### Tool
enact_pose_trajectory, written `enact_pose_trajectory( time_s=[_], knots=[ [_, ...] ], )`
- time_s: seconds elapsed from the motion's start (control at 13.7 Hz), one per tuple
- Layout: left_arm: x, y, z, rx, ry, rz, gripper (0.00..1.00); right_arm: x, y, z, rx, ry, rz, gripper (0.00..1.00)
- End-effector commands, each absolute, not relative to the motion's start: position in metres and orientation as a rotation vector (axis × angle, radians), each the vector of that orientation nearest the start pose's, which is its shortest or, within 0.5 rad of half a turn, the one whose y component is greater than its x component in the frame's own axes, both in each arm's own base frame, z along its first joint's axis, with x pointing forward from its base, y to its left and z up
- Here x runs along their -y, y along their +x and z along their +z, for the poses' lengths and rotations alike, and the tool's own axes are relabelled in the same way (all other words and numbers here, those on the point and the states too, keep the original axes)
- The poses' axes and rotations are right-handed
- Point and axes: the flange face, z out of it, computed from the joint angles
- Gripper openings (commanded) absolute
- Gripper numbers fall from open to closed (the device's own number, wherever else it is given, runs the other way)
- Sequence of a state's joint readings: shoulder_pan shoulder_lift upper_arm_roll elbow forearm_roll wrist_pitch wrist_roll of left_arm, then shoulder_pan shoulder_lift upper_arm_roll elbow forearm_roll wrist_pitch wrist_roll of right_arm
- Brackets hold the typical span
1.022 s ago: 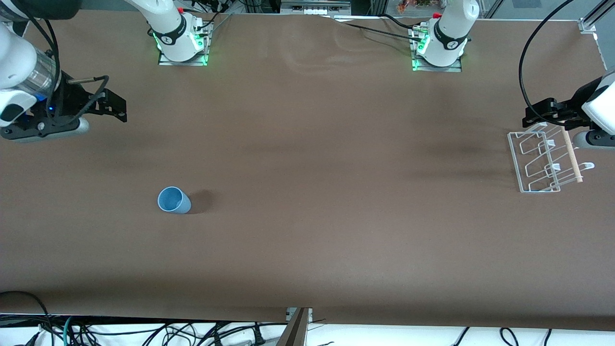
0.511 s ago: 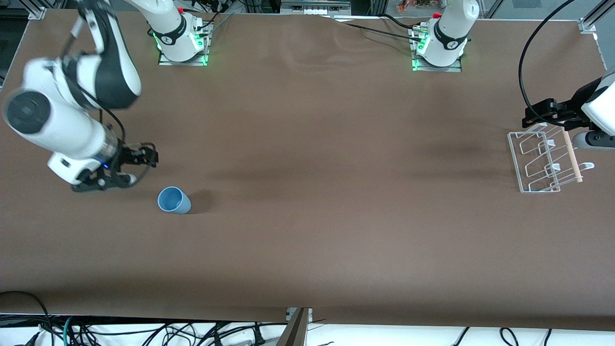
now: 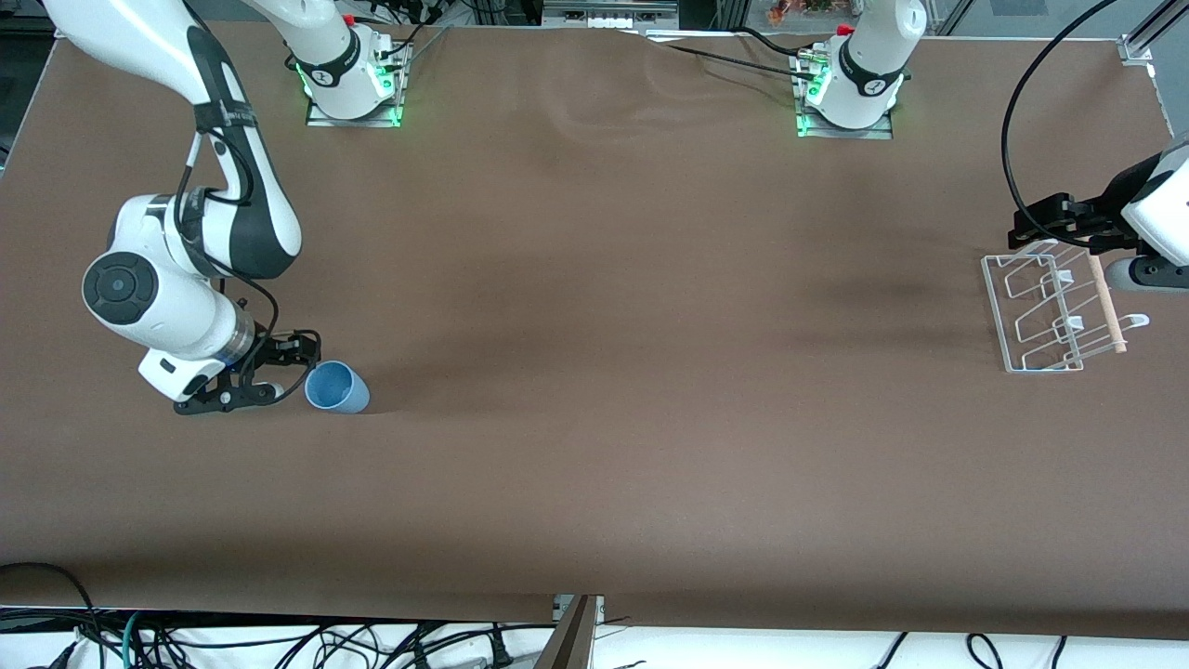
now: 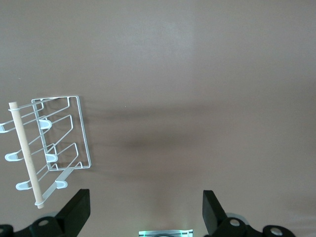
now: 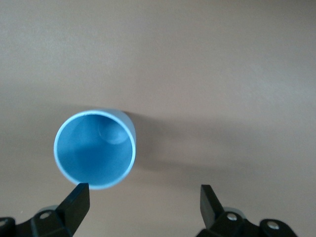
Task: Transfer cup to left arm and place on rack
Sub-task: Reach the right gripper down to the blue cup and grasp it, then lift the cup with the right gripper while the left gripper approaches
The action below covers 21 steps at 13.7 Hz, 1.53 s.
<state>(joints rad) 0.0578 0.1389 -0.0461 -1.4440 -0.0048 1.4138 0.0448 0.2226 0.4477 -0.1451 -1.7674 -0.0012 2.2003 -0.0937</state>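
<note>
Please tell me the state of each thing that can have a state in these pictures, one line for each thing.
cup: upright on the table, mouth open upward, empty, not held.
right gripper: open, low beside the cup, not gripping it.
left gripper: open, empty, waiting over the rack's end nearest the arm bases.
rack: on the table at the left arm's end, pegs empty, wooden rod lying across it.

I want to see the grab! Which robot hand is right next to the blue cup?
The right hand, open beside the cup. The left hand waits open above the rack, at the table's left-arm end.
</note>
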Motion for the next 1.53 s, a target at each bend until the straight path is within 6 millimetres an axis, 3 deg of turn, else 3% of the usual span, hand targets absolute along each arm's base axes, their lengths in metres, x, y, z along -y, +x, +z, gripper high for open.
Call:
enact_pose_trajectory(
  time_s=[0.0,0.29,0.44,0.58,0.8,0.88,1.1,1.24,1.46],
  knots=[
    [-0.007,0.583,0.598,-0.048,-3.158,0.256,1.00,-0.057,0.664,0.296,0.326,-3.172,-0.018,0.99],
    [-0.007,0.583,0.598,-0.046,-3.157,0.256,1.00,-0.058,0.667,0.274,0.364,-3.171,-0.035,0.99],
    [-0.007,0.583,0.598,-0.046,-3.159,0.256,1.00,-0.058,0.667,0.259,0.363,-3.174,-0.018,0.91],
    [-0.007,0.583,0.598,-0.046,-3.157,0.256,1.00,-0.059,0.667,0.247,0.330,-3.156,-0.015,0.68],
    [-0.007,0.583,0.598,-0.046,-3.157,0.256,1.00,-0.062,0.666,0.239,0.310,-3.155,0.002,0.12],
    [-0.007,0.583,0.598,-0.046,-3.157,0.256,1.00,-0.063,0.666,0.237,0.299,-3.154,0.006,0.00],
    [-0.007,0.583,0.598,-0.046,-3.159,0.256,1.00,-0.073,0.672,0.252,0.253,-3.125,0.045,0.00],
    [-0.007,0.583,0.598,-0.046,-3.159,0.256,1.00,-0.087,0.677,0.276,0.231,-3.112,0.144,0.00],
    [-0.007,0.583,0.598,-0.046,-3.157,0.256,1.00,-0.138,0.678,0.325,0.018,-2.983,0.302,0.00]
  ],
)
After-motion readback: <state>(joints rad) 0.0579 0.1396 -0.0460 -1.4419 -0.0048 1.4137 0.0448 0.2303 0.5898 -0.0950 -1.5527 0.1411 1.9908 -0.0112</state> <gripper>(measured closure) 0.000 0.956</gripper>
